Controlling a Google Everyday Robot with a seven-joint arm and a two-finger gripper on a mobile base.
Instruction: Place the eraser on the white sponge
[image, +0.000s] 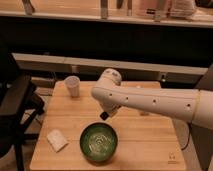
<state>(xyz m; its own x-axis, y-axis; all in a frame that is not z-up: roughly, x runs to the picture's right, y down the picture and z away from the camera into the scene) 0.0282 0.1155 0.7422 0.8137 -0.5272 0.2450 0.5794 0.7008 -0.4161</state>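
The eraser (104, 115) showed only as a small dark bit under the gripper (106, 114), w/ the fingers clamped tight on it, above the table just past the far rim of the green bowl (99, 142). Held up off the wood, prob. so it could travel over the bowl w/o snagging. The white sponge (57, 140) lay flat near the table's front-left corner, well apart from the gripper, w/ the bowl to the sponge's right. Arm (150, 102) reached in from the right, across the middle of the table (145, 140). White cup (73, 85) stood upright at the far left, out of the likely path. Eraser not yet on the sponge.
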